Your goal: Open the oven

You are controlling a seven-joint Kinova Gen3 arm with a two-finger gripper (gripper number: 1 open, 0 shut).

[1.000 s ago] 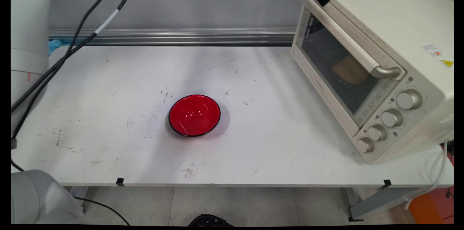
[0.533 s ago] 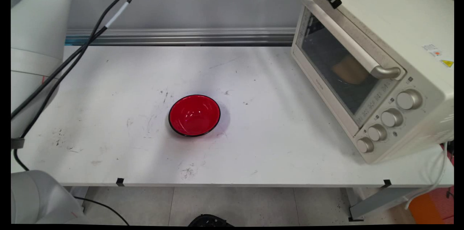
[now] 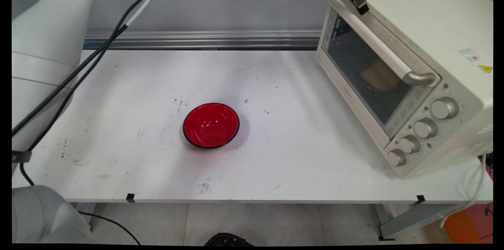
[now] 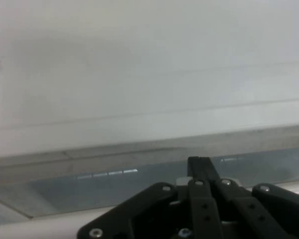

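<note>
Hand (image 3: 361, 6) hangs tip-down at the far end of the toaster oven's (image 3: 433, 25) door handle (image 3: 374, 41), narrow, its tips drawn together with nothing seen between them. Over the last second it has slid sideways from in front of the handle's end post to a spot over the seam where the door meets the oven's top, and has swung from a slant to nearly upright. From the hand view, the hand (image 4: 200, 167) points at a pale band with a strip of glass just below its tip; whether it touches the handle cannot be told.

Directly beneath the hand, the glass door (image 3: 362, 69) is shut as before, with a brownish thing (image 3: 380, 76) dimly showing behind it. Farther down from the hand, four knobs (image 3: 425, 128) line the oven's near corner. Well away from the hand, out on the white surface (image 3: 295, 155), a red bowl (image 3: 211, 125) sits upright and empty, unmoved. Black cables (image 3: 98, 51) trail down the left side of the scene.
</note>
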